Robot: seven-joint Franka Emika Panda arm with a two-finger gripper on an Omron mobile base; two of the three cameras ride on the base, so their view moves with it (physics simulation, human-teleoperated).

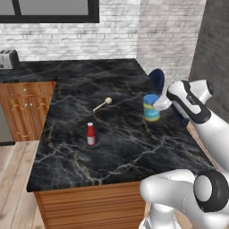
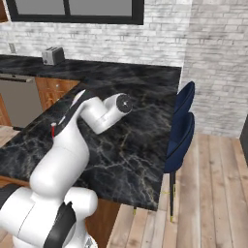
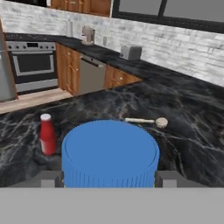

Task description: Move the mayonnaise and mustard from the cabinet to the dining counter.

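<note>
The mayonnaise point(image 1: 151, 107), a squat jar with a blue lid, is held upright above the right part of the dining counter point(image 1: 112, 152), a black white-veined marble island. My gripper point(image 1: 152, 103) reaches it from the right and is shut on it. In the hand view the blue lid point(image 3: 109, 151) sits between the fingertips point(image 3: 51, 178), which press against its sides, with my gripper point(image 3: 109, 177) low around it. The arm hides the jar in the right base view, above the counter point(image 2: 135, 145). The mustard is out of view. Reddish-brown wall cabinets point(image 3: 81, 5) show far off.
A slim red bottle point(image 1: 91, 133) point(image 3: 47, 134) stands mid-counter, left of the jar. A wooden dipper point(image 1: 102, 105) point(image 3: 144, 121) lies beyond it. Blue chairs point(image 2: 181, 131) line the counter's right side. A toaster point(image 1: 8, 58) sits on the back counter near an oven point(image 3: 33, 65).
</note>
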